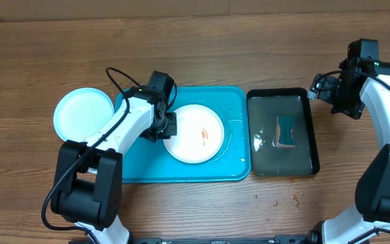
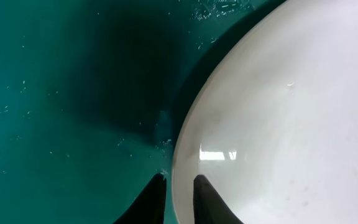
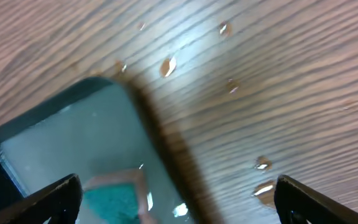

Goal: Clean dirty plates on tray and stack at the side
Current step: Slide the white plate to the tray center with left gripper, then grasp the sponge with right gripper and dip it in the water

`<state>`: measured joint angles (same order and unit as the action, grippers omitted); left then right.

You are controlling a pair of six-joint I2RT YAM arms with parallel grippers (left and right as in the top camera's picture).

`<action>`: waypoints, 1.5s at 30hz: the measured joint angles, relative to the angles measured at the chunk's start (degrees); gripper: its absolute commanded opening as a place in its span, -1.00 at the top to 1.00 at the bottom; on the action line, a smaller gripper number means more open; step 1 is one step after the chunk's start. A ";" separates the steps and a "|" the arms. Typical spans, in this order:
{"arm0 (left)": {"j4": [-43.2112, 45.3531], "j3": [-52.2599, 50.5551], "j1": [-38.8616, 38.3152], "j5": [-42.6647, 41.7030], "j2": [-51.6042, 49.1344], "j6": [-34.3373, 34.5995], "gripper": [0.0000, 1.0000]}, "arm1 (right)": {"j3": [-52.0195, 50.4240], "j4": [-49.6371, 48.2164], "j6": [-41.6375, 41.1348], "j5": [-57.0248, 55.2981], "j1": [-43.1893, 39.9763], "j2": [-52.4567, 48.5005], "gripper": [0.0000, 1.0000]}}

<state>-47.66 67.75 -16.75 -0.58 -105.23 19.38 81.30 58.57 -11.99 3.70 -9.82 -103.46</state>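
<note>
wood table (image 1: 195, 27) wet with droplets (image 3: 168, 65) | left gripper (image 2: 179, 180) pinches white plate (image 1: 188, 146) rim | right gripper (image 3: 178, 186) spread wide

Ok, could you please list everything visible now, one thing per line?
table: one, brown wood, beneath all
tray: one, turquoise, centre
white plate: one, white, reddish smear, on the tray
light blue plate: one, light blue, left of tray
black tray: one, black, water-filled, right of tray
sponge: one, teal, in the black tray
water drops: several, clear, on table
left end effector: one, black, astride white plate's left rim
right end effector: one, black, open, over black tray's corner
</note>
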 measured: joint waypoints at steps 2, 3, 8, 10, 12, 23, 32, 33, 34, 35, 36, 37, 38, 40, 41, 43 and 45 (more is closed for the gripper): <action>1.22 -0.90 0.00 0.00 0.00 0.02 0.62 | 0.00 1.09 0.35 3.54 0.02 0.00 -1.00; 2.01 -1.42 0.00 0.00 -0.02 0.15 0.63 | 0.00 1.70 0.87 5.38 0.02 0.00 -1.00; 2.54 -2.23 0.00 0.02 -0.02 0.42 0.63 | 0.00 6.51 4.83 11.89 0.28 0.00 -0.92; 2.64 -2.25 0.00 0.00 -0.02 0.44 0.63 | -0.02 8.31 5.88 12.85 0.81 0.00 -0.85; 2.93 -2.25 0.00 0.00 -0.02 0.44 0.63 | -0.02 9.81 6.43 12.72 1.81 0.00 -0.78; 3.08 -2.27 0.00 -0.24 -0.02 1.49 0.63 | -8.26 4.00 6.27 4.11 13.57 0.00 -0.57; 2.95 -2.40 0.00 -0.26 -0.02 1.51 0.61 | -16.87 -7.91 3.63 -3.72 16.85 0.00 -0.17; 2.95 -2.40 0.00 -0.26 -0.02 1.51 0.61 | -17.40 -8.72 3.63 -4.13 16.85 0.00 -0.15; 2.91 -2.40 0.00 -0.26 -0.02 1.51 0.61 | -17.88 -9.49 3.56 -4.33 16.85 0.00 -0.12; 2.86 -2.40 0.00 -0.26 -0.02 1.51 0.61 | -18.34 -10.32 3.50 -4.52 16.83 0.00 -0.05; 2.78 -2.40 0.00 -0.26 -0.02 1.51 0.63 | -18.71 -11.08 3.54 -4.63 16.85 0.00 0.10; 2.71 -2.40 0.00 -0.26 -0.02 1.53 0.61 | -18.93 -11.52 3.43 -4.74 16.85 0.00 0.23; 2.71 -2.43 0.00 -0.26 -0.02 1.53 0.60 | -19.02 -11.76 3.41 -4.79 16.85 0.00 0.42; 2.71 -2.43 0.00 -0.26 -0.02 1.53 0.61 | -19.06 -12.26 3.06 -4.94 16.85 0.00 0.74; 2.71 -2.43 0.00 -0.26 -0.02 1.53 0.61 | -19.06 -12.48 3.52 -5.01 16.85 0.00 0.93; 2.71 -2.43 0.00 -0.26 -0.02 1.51 0.60 | -19.04 -12.28 3.28 -5.20 16.90 0.00 0.93; 2.71 -2.45 0.00 -0.22 -0.02 1.46 0.46 | -18.80 -10.75 3.04 -5.18 16.90 0.00 0.93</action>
<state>-44.95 65.30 -16.75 -0.80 -105.25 20.84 62.50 47.81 -8.95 -1.48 7.07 -103.46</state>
